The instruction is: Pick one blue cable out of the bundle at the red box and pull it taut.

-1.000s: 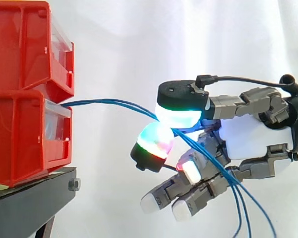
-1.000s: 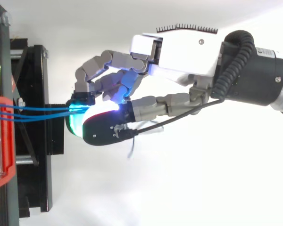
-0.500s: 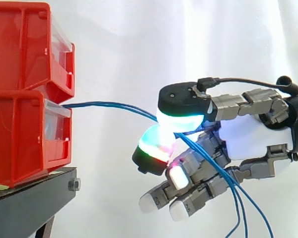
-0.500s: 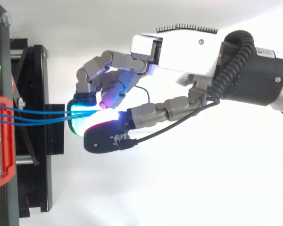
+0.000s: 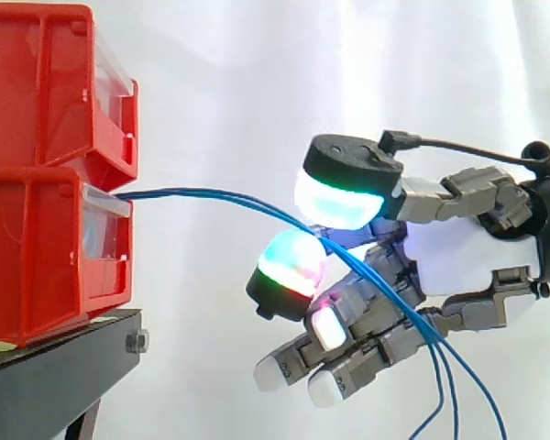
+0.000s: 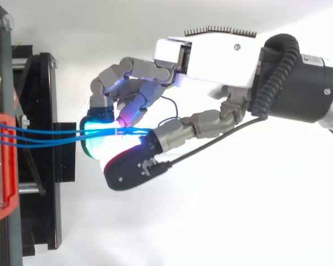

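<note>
Three blue cables [image 5: 211, 194] run out of the lower red box [image 5: 37, 257] and sag rightward to my hand [image 5: 467, 252]. They cross the green-and-red fingertip pad [image 5: 289, 261], pass under the cyan-white thumb pad [image 5: 344, 197] and hang down past the palm. In the top view the cables [image 6: 44, 134] lie over the cyan fingertip and run on beneath the thumb. The thumb stands a little off the fingertip, so the hand [image 6: 222, 55] is open round the cables. The other fingers are half curled below with nothing in them.
A second red box [image 5: 46, 82] is stacked on the lower one, both on a black stand [image 5: 55, 367] at the left. A white curtain hangs behind. Black frame rails [image 6: 44, 111] lie left of the hand's fingertips in the top view.
The thumb has lifted and swung sideways off the fingertip, so the pinch on the cables has let go. The cables now show between thumb and finger. The arm has hardly moved.
</note>
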Controlling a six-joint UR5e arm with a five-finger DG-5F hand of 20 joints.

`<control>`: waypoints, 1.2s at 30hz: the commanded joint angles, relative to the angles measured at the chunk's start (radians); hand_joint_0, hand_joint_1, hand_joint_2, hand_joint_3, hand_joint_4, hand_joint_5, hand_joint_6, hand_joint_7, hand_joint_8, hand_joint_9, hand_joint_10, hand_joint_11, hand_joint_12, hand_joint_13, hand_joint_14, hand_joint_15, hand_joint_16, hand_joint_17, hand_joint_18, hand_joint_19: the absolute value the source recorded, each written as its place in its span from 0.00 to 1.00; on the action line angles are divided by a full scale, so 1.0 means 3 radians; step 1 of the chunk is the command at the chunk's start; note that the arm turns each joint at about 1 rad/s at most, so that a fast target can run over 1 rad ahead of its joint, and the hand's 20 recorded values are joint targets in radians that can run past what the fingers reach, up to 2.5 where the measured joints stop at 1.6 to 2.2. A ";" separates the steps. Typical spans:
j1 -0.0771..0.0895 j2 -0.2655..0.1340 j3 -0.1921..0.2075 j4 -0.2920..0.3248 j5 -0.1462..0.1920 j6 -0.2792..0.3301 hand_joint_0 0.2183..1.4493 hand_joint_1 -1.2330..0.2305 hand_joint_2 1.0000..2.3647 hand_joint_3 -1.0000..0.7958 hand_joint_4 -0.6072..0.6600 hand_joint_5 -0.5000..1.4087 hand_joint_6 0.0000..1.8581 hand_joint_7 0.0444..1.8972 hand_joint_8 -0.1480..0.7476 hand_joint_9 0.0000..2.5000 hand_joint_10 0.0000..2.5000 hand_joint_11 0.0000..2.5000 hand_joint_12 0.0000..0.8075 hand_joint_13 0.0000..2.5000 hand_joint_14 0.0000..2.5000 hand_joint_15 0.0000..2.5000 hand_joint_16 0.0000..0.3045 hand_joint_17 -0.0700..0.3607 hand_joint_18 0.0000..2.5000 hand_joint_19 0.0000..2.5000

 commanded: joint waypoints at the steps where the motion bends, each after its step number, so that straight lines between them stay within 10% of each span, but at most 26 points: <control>1: -0.0001 0.0005 0.0002 0.0000 0.0000 0.0001 0.23 0.47 0.00 0.28 0.49 0.21 0.46 0.52 0.46 0.41 0.01 0.24 0.44 0.17 0.00 0.08 0.17 0.43 0.19 0.13; 7: -0.0006 0.0000 -0.0003 0.0000 0.0015 -0.0005 0.28 0.53 0.01 0.36 0.48 0.21 0.46 0.54 0.45 0.41 0.01 0.24 0.41 0.16 0.00 0.08 0.16 0.41 0.17 0.15; 16: -0.0011 0.0000 0.0002 0.0000 0.0015 -0.0005 0.28 0.38 0.01 0.45 0.54 0.21 0.46 0.55 0.51 0.41 0.00 0.24 0.47 0.18 0.00 0.08 0.18 0.46 0.20 0.13; 36: -0.0011 0.0000 -0.0003 0.0000 0.0005 0.0001 0.33 0.25 0.01 0.42 0.55 0.19 0.47 0.54 0.47 0.38 0.01 0.25 0.42 0.17 0.00 0.08 0.16 0.41 0.19 0.12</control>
